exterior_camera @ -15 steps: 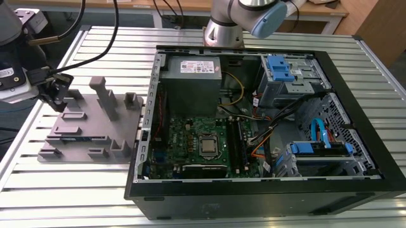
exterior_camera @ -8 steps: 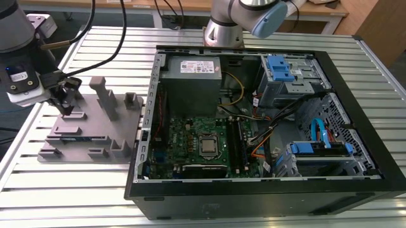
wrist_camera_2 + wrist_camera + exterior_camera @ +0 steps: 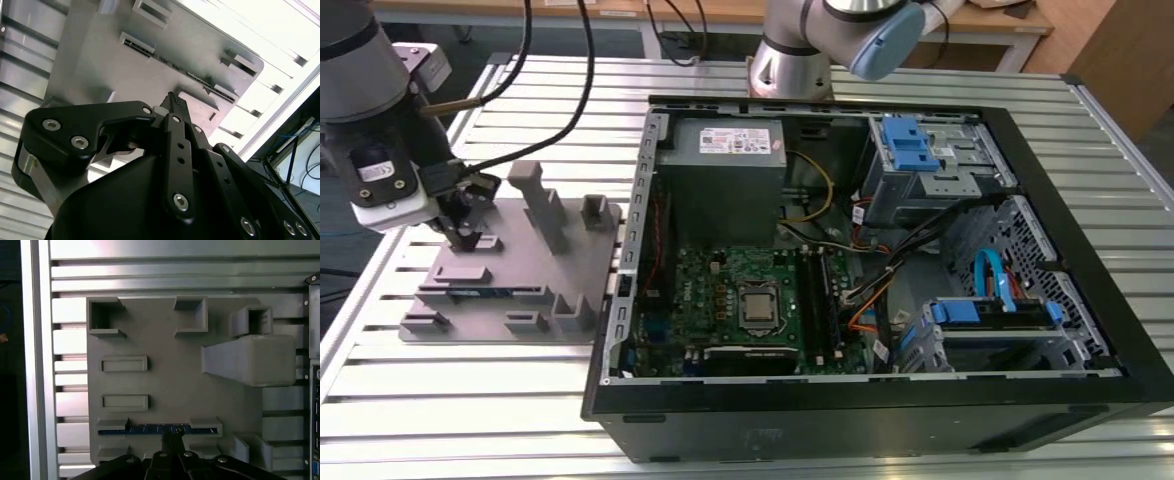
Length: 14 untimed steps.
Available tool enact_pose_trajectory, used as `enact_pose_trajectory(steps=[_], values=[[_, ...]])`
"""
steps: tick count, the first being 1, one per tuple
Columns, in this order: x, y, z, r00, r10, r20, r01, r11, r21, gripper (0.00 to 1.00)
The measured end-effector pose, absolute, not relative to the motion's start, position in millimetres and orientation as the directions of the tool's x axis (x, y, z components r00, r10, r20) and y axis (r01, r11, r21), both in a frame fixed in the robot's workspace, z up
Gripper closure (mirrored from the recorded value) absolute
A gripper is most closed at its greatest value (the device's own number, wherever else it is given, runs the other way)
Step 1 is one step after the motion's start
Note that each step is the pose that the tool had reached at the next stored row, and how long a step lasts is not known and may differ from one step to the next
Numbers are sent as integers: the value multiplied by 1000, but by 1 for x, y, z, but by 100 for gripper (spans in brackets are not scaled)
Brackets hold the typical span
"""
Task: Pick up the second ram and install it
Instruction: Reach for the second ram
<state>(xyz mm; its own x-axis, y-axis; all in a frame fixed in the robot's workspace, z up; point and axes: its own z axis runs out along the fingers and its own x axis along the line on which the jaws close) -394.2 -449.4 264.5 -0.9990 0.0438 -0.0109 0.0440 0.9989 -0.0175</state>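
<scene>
The second ram (image 3: 491, 293) is a thin dark blue stick standing on edge in a slot of the grey fixture block (image 3: 520, 260), on the exterior view's left. In the first wrist view the ram (image 3: 150, 429) runs between two grey holders near the edge of the fixture (image 3: 170, 380). My gripper (image 3: 464, 238) hangs over the fixture, a little above and behind the ram. Its fingertips are together with nothing between them, and in the first wrist view the gripper (image 3: 170, 439) points at the middle of the stick. In the second wrist view the gripper (image 3: 173, 100) sits just short of the ram (image 3: 167, 62).
An open computer case (image 3: 881, 250) lies on the slatted metal table (image 3: 467, 400), with the green motherboard (image 3: 720, 290) inside. Tall grey posts (image 3: 540, 205) rise from the fixture beside my gripper. A second robot arm's base (image 3: 794, 50) stands behind the case.
</scene>
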Motion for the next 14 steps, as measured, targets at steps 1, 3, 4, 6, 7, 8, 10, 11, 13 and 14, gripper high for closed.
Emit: enact_pose_trajectory(steps=[1,3,4,6,7,8,10,11,13,14], values=[[-394,-451,263,-999,44,-11,44,999,-17,90],[-394,-455,259,-999,44,-11,44,999,-17,90],[-394,-457,257,-999,44,-11,44,999,-17,90],[-394,-459,253,-999,44,-11,44,999,-17,90],[-394,-460,252,-999,44,-11,44,999,-16,90],[-394,-460,250,-999,44,-11,44,999,-16,90],[-394,-462,246,-999,44,-11,44,999,-14,90],[-394,-463,244,-999,44,-11,44,999,-14,90],[-394,-464,241,-999,44,-11,44,999,-13,90],[-394,-465,239,-999,44,-11,44,999,-12,90]])
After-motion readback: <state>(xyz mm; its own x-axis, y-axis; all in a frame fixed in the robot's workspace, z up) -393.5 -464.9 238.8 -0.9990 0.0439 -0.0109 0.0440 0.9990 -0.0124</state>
